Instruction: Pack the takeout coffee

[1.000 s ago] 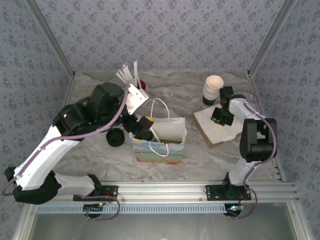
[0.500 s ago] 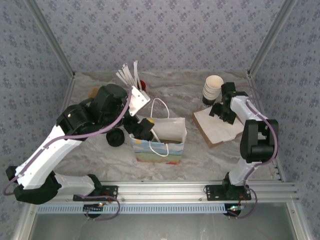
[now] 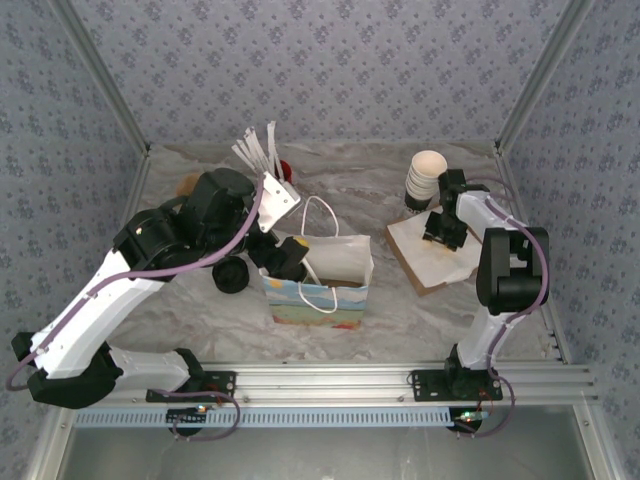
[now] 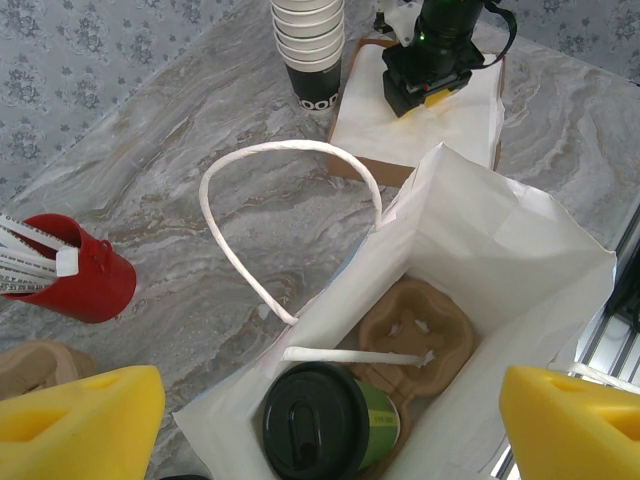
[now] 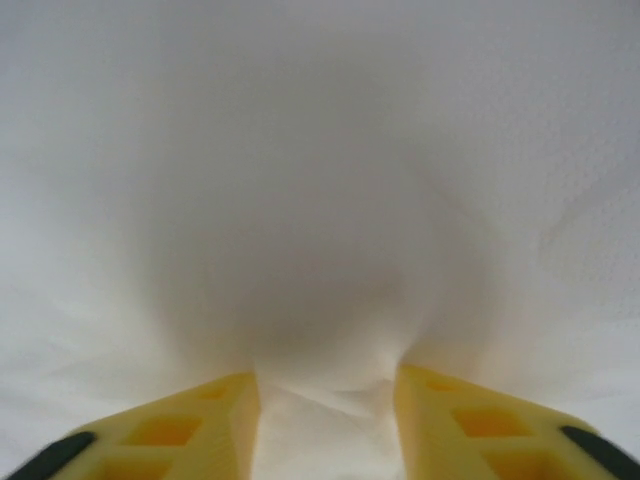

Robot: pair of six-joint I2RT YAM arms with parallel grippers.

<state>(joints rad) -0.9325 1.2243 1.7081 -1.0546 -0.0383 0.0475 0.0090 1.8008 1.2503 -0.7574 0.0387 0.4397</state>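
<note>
**Top view:** The left gripper hangs over the 9 o'clock rim of the white gift bag at mid-table. A flat black lid lies on the marble just beyond it, also at 9 o'clock. At the bag's 2 o'clock, the right gripper points down onto a white napkin. A stack of white cups stands near it at 11 o'clock.

**Left wrist:** The left fingers are spread wide on either side of the open bag, holding nothing. The takeout coffee sits upright inside the bag at 6 o'clock, seated in a brown pulp carrier. A red holder stands on the table at 9 o'clock.

**Right wrist:** The right fingers stand part-way apart with their tips against the napkin, and a fold is bunched between them. Whether they pinch it cannot be told.
</note>
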